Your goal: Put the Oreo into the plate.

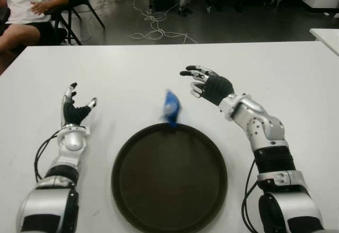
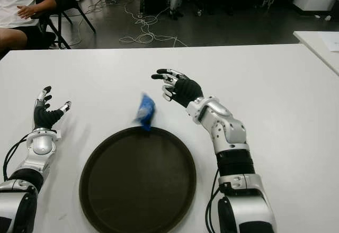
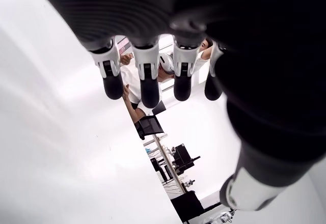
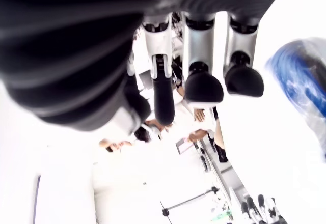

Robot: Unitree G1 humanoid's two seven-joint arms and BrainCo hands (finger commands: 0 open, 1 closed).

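The right hand [image 1: 204, 84] hovers with fingers spread, holding nothing, just beside the blue Oreo packet [image 1: 171, 107], which appears blurred at the plate [image 1: 132, 201]'s far rim. The left hand [image 1: 74, 108] shows relaxed left of the plate. The drop seems underway; next, confirm the packet settles inside.

White table [image 1: 132, 69] fwd; dark floor [image 1: 238, 24] w/ cables [image 1: 153, 29]; seated person [image 1: 24, 10] far left.

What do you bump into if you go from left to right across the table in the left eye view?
The robot's open left hand → the blue Oreo packet, blurred at the far rim of the round dark brown plate → the robot's open right hand.
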